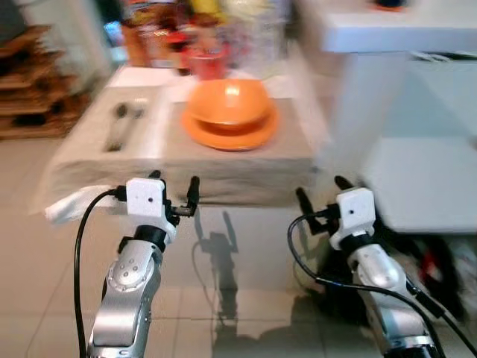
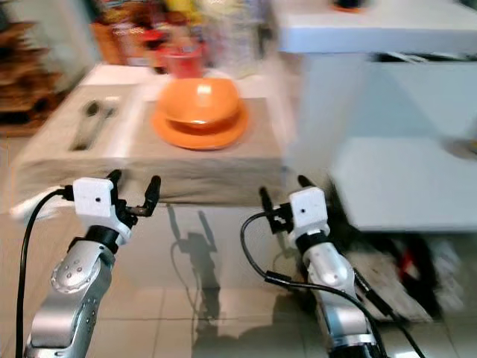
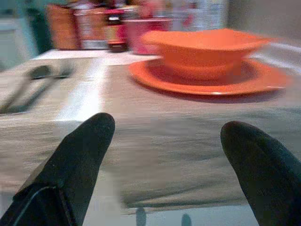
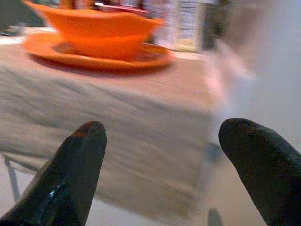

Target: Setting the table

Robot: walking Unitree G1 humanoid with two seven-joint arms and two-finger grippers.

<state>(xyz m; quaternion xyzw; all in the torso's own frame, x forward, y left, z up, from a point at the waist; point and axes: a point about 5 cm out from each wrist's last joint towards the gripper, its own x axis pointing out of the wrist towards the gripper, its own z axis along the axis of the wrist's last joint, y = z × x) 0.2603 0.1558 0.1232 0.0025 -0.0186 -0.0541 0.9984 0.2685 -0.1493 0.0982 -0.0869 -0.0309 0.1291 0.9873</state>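
Left eye view — approach phase of table setting, blurred by camera motion. The table (image 1: 82,168), covered by a beige cloth, carries an orange bowl (image 1: 227,103) seated on an orange plate (image 1: 231,130); cutlery (image 1: 123,125), too smeared to tell piece from piece, lies on the cloth to the plate's left. Jars and packets (image 1: 179,33) crowd the far edge. The left pincer (image 1: 174,191) and the right pincer (image 1: 320,195) are both raised short of the near table edge, fingers spread, nothing between them. A white cabinet (image 1: 417,186) stands to the right.

Right eye view — the same arrangement; the bowl and plate sit beyond the pincers, nearer the left one, well apart from both.

Left wrist view — two black fingertips (image 3: 80,150) stand apart with the hanging cloth edge between them; the plate (image 3: 207,82) and bowl lie farther in, on the table top, untouched.

Right wrist view — fingers (image 4: 77,165) likewise parted and empty, the table's right corner ahead, the orange bowl (image 4: 94,30) above and beyond.

Judged step: closing in on the table with no item in hand; one place already appears laid. The next move likely calls for steadying the stance, then reaching over the edge toward bowl or cutlery without dragging the cloth.
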